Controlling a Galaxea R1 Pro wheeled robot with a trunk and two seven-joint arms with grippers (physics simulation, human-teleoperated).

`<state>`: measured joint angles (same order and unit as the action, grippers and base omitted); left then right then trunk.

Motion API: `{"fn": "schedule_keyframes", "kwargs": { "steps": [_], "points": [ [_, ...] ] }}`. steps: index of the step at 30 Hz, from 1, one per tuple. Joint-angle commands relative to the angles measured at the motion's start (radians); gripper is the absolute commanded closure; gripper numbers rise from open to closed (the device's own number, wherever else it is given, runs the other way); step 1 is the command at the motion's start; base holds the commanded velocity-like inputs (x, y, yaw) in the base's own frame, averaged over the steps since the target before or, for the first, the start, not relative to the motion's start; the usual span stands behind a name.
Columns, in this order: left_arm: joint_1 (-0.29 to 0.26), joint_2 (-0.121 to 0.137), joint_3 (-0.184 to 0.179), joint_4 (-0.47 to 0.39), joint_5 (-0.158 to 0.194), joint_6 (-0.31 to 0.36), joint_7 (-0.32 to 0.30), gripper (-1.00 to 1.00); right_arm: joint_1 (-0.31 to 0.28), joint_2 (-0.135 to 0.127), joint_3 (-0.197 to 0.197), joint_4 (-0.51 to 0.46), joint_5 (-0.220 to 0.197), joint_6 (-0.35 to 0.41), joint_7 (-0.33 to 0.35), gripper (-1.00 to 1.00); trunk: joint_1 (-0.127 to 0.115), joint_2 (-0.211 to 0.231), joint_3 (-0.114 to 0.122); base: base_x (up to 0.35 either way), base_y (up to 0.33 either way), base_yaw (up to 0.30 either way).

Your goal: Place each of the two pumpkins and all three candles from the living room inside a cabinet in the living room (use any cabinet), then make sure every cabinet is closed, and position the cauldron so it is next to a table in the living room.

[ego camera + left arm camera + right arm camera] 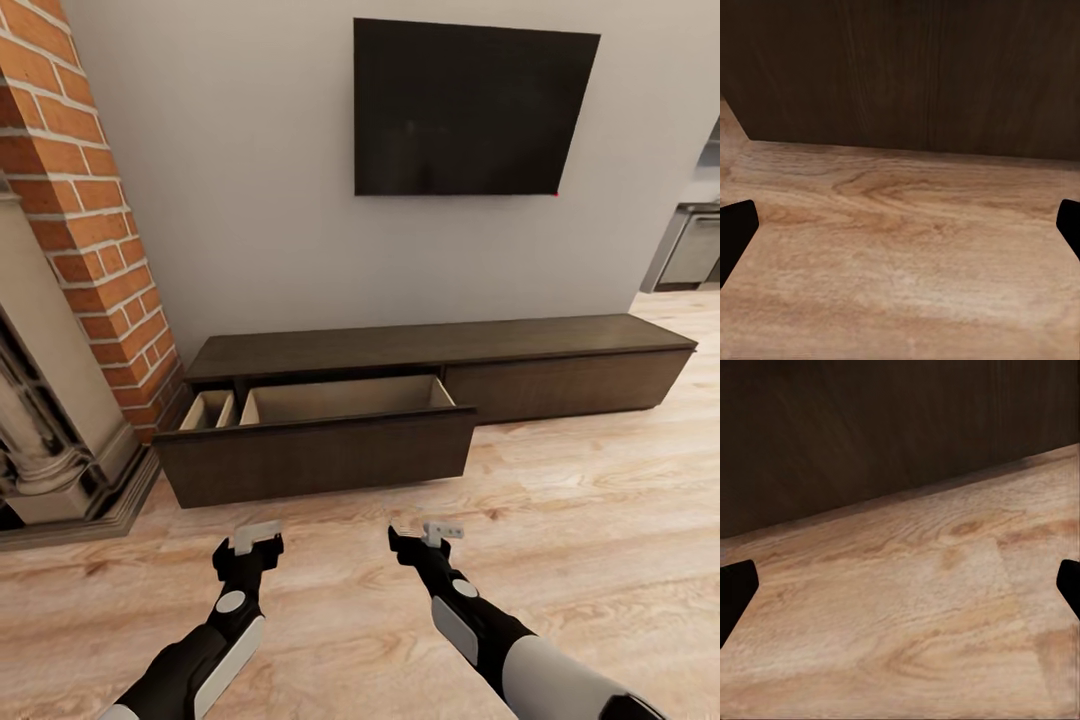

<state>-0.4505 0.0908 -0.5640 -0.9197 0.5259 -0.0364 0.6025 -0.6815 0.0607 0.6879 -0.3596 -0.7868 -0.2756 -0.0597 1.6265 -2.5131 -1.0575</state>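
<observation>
The long dark brown cabinet (560, 345) stands against the wall under a TV. Its left drawer (315, 455) is pulled out, showing pale wood inner walls (340, 400); the drawer's bottom is hidden behind its front. A short way in front of the drawer, my left gripper (256, 540) and right gripper (425, 533) hover over the wood floor, both open and holding nothing. Both wrist views face the cabinet's dark front (900, 67) (870, 427), with black fingertips (735, 232) (735, 592) at the picture edges. Pumpkins, candles and cauldron are out of view.
A red brick column (90, 200) and a pale fireplace surround (50, 420) stand close on the left. A black TV (470, 105) hangs above the cabinet. Light wood floor (600, 520) stretches right towards a kitchen appliance (695, 250).
</observation>
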Motion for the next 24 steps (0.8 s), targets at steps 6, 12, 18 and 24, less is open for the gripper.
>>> {"fn": "schedule_keyframes", "kwargs": {
  "steps": [6,12,18,24],
  "points": [
    [-0.002,0.006,-0.005,-0.009,0.009,-0.003,0.032,-1.00,-0.001,-0.001,0.007,0.009,-0.007,-0.006,-0.006,-1.00,0.000,-0.001,-0.005,0.000,0.000,0.000],
    [-0.002,0.006,-0.005,-0.011,0.009,0.004,0.041,-1.00,-0.001,-0.001,0.007,0.009,-0.008,-0.015,-0.006,-1.00,0.000,-0.001,-0.005,0.198,0.000,0.000],
    [-0.001,0.006,-0.005,-0.011,0.009,0.004,0.040,-1.00,-0.001,-0.001,0.008,0.008,-0.006,-0.020,-0.005,-1.00,0.000,-0.001,-0.005,0.282,0.000,0.000],
    [-0.002,0.006,-0.005,-0.011,0.009,0.004,0.040,-1.00,-0.001,-0.001,0.008,0.008,-0.006,-0.020,-0.005,-1.00,0.000,-0.001,-0.005,0.241,0.000,0.000]
  ]
}}
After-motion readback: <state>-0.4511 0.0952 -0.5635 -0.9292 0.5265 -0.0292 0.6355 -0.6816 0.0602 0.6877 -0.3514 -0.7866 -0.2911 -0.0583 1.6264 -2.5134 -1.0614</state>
